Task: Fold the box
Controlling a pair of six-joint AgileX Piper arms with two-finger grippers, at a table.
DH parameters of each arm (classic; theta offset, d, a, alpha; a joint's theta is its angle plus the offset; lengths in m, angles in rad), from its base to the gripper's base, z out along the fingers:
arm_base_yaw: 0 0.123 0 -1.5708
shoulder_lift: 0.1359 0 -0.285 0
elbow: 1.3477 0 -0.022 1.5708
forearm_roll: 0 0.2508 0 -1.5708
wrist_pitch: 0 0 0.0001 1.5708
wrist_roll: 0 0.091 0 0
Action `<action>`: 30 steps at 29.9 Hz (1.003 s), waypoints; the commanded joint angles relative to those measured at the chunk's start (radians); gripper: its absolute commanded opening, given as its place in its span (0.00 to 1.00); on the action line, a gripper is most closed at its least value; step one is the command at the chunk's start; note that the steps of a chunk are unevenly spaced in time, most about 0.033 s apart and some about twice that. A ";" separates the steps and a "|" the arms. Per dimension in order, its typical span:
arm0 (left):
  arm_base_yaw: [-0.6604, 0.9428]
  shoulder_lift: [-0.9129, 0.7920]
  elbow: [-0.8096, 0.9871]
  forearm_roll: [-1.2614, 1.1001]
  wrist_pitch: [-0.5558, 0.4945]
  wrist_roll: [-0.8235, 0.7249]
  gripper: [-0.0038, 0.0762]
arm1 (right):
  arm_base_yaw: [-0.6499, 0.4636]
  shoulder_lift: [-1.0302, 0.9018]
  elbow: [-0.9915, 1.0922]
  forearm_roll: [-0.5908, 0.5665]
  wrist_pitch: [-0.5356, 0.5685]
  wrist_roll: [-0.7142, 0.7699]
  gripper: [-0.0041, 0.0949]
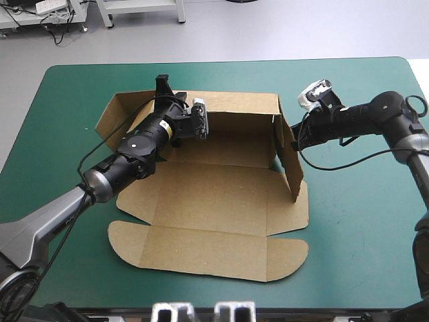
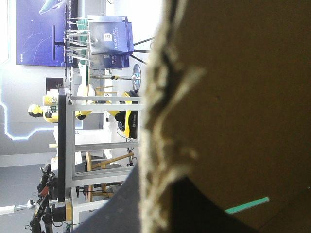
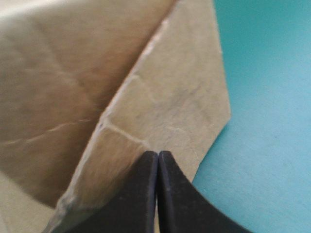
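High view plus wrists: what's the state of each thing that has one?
box, partly folded: far and right walls raised, near panels lying flat.
left hand, shut on the box at the far wall's left end.
right hand, shut, tip against the raised right wall.

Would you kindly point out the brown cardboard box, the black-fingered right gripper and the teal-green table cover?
brown cardboard box (image 1: pixel 214 194): high view, flat middle panel.
right gripper (image 3: pixel 158 156): right wrist view, between its fingertips.
teal-green table cover (image 1: pixel 362 235): high view, bare patch.
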 commanded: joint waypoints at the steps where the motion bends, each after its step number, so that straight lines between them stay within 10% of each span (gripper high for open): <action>1: -0.001 -0.042 -0.027 -0.005 0.002 -0.023 0.04 | 0.001 -0.059 -0.008 0.122 0.060 -0.085 0.02; 17: 0.018 -0.044 -0.023 -0.065 0.031 -0.001 0.06 | 0.005 -0.059 0.005 0.080 -0.020 -0.157 0.02; 30: 0.018 -0.048 0.034 -0.085 -0.019 0.104 0.06 | 0.012 -0.151 0.224 0.264 -0.203 -0.479 0.02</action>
